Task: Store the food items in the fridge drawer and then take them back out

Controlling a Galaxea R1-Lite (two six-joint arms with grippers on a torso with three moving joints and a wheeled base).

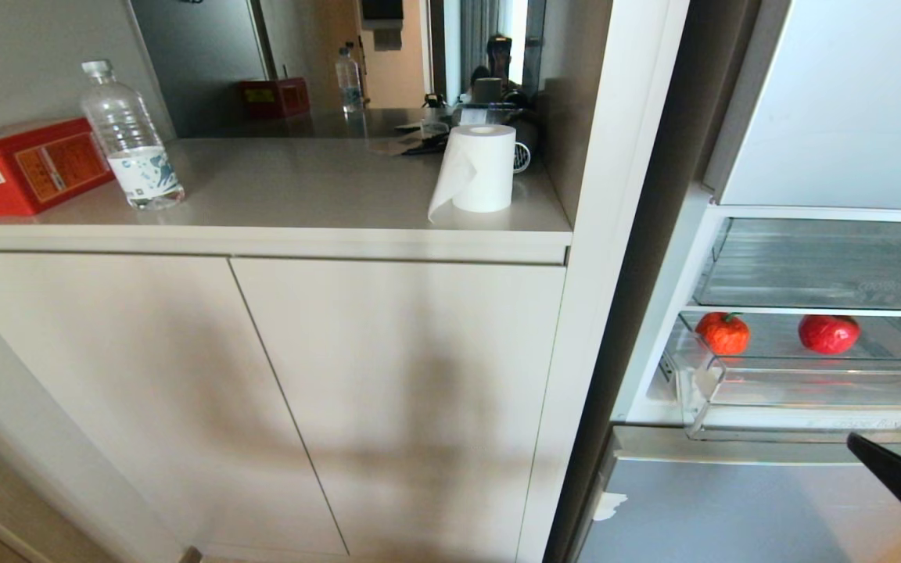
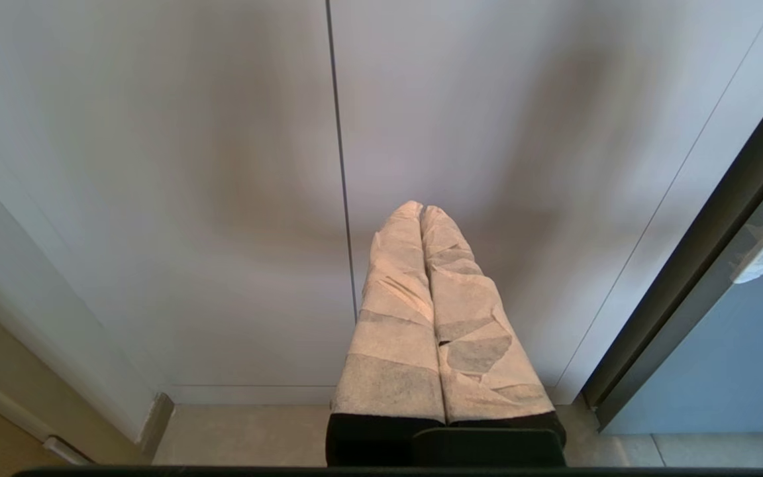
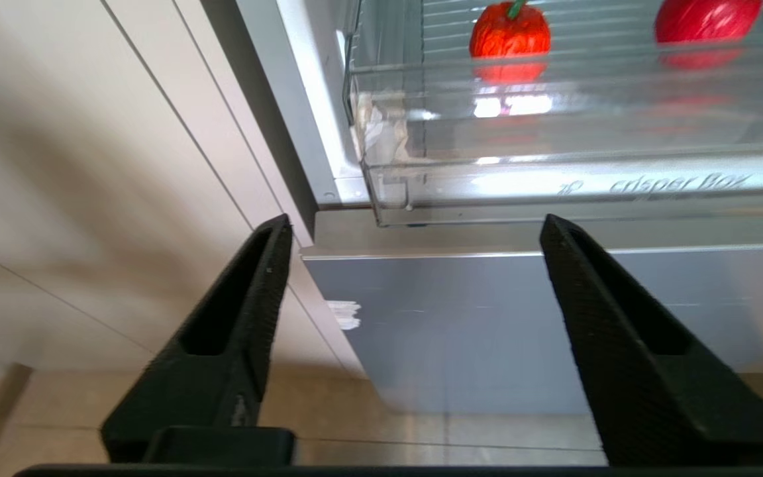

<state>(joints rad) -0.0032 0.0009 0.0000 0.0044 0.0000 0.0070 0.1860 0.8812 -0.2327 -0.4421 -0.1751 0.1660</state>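
The pumpkin [image 1: 723, 332] is sitting in the drawer [image 1: 810, 391], over toward its left end, upright with the little green stem poking up. It's round and ribbed, so there's no real long axis to speak of. A smoother red fruit [image 1: 828, 333] sits in the same drawer off to its right, well apart from it, with plenty of bare ribbed floor between the two.

The drawer is clear plastic, wide and shallow, and pulled out, so its front wall juts past the fridge frame. From the right wrist view you can read lettering moulded into that front wall. Above it is another clear bin [image 1: 826, 266], so headroom over the pumpkin is tight.

Your right gripper [image 1: 900, 461] is below and in front of the drawer's right end, not touching it, black textured fingers [image 3: 236, 331] spread wide with nothing between them. It's out in front of the grey lower fridge door [image 1: 732, 508].

Your left gripper [image 2: 421, 212] is parked down by the pale cabinet doors [image 1: 263, 391], paper-wrapped fingers pressed together, empty.

Left of the fridge, on the counter [image 1: 302, 188]: a paper roll [image 1: 482, 168], a water bottle [image 1: 128, 137] and a red box [image 1: 24, 166].
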